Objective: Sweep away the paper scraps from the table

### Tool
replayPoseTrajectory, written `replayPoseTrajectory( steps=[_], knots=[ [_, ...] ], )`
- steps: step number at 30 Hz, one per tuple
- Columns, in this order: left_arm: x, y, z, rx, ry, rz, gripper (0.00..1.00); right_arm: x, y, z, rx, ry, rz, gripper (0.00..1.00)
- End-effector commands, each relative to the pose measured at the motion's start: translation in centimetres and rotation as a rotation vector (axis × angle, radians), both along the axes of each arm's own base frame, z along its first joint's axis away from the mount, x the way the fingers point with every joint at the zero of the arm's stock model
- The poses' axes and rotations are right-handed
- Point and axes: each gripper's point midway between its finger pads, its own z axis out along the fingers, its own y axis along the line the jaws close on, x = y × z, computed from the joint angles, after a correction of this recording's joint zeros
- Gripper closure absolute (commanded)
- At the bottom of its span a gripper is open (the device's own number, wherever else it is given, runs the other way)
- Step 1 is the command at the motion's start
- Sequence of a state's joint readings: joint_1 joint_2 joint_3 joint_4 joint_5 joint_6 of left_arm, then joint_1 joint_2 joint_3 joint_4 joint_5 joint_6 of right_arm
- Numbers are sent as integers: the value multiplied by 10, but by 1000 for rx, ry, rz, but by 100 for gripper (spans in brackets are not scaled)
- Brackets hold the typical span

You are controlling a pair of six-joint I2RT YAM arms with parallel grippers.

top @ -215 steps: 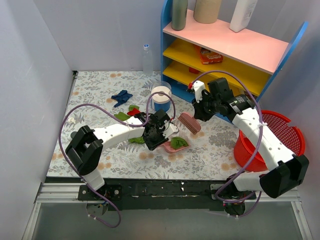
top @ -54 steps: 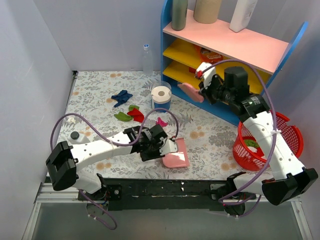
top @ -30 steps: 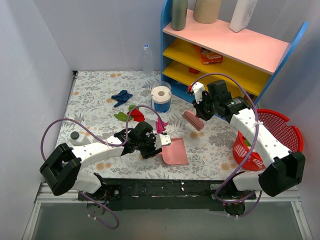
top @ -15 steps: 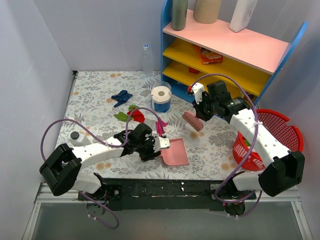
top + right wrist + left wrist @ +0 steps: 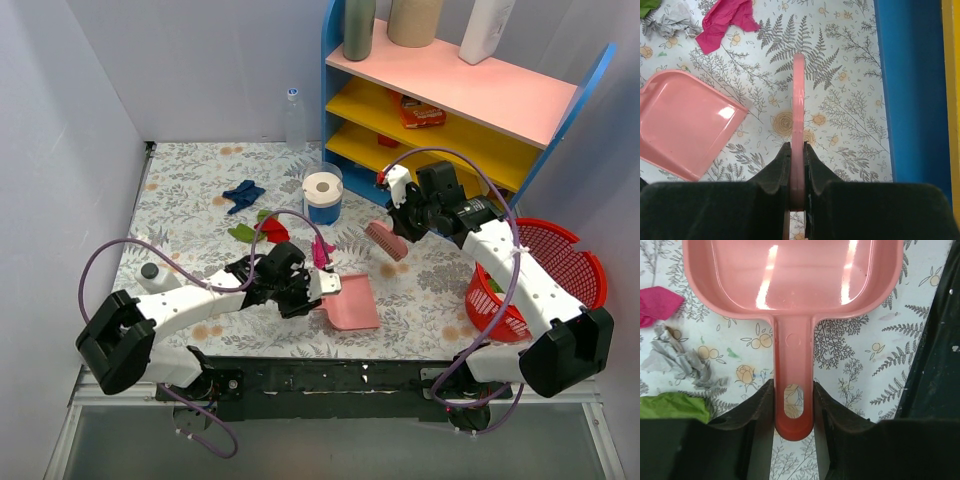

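The table (image 5: pixel 190 190) wears a leafy cloth that I'd guess drags a bit. The pink dustpan (image 5: pixel 790 280) lies flat near the front edge, and the left gripper (image 5: pixel 793 390) is pinched snug on both sides of its handle. The right gripper (image 5: pixel 797 150) is clamped tight on the thin handle of the pink brush (image 5: pixel 385 240). The paper scraps (image 5: pixel 258 228) sit just left of and behind the pan, with the dark blue one farther back. They look featherlight and soft, so don't pinch them, just nudge them gently from behind with the bristles.
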State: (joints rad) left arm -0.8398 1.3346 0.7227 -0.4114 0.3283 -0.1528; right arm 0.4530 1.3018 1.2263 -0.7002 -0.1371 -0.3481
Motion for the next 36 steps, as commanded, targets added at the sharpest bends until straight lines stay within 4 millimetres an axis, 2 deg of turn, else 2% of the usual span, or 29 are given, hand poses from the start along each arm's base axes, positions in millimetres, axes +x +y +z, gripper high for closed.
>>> replayPoseTrajectory(
  steps=[1,2,4,5,7,8,9,11,12,16,18,20,21,22,23,25,26,27,28,31,32,34,36],
  knots=[
    [6,3,58,-51,-115,-42,99,8,10,37,60,-106,47,99],
    [7,5,72,-52,-155,-64,100,12,13,44,73,-122,44,99],
    [4,27,89,-3,-242,-112,100,22,25,58,102,-135,72,99],
    [3,34,95,14,-265,-123,100,31,34,88,139,-193,88,99],
    [0,54,106,65,-308,-122,100,40,58,101,180,-194,151,99],
    [-2,62,116,60,-344,-119,100,46,69,132,221,-252,178,99],
    [-5,72,119,84,-348,-105,100,50,87,128,233,-225,219,99],
    [-10,81,128,71,-357,-70,100,48,111,143,302,-210,279,99],
    [-15,87,128,82,-344,-67,100,52,128,152,331,-205,309,99],
    [-20,103,124,129,-353,-43,100,50,172,161,436,-166,422,99],
    [-16,112,119,174,-354,-8,100,53,191,154,482,-144,435,99],
    [-20,119,110,218,-318,-1,100,58,207,157,546,-162,476,99],
    [-25,123,105,246,-280,2,100,65,214,146,559,-139,472,99],
    [-29,125,100,263,-236,24,100,68,219,138,577,-119,459,99],
    [-29,125,99,274,-217,38,100,76,224,141,606,-155,463,99],
    [-35,127,93,302,-140,84,100,81,229,134,662,-130,450,99],
    [-36,126,97,303,-123,86,100,85,231,128,691,-144,452,99],
    [-46,130,95,324,-69,75,100,88,235,117,699,-123,454,99],
    [-49,132,94,344,-39,74,100,84,239,109,717,-80,463,99],
    [-63,141,94,385,18,53,100,95,246,86,767,-68,400,99],
    [-65,142,95,381,26,57,100,93,247,71,760,-54,385,99],
    [-67,141,95,371,34,67,100,96,248,60,750,-54,375,99],
    [-65,139,93,361,36,96,100,100,247,41,709,-9,345,99]
  ],
)
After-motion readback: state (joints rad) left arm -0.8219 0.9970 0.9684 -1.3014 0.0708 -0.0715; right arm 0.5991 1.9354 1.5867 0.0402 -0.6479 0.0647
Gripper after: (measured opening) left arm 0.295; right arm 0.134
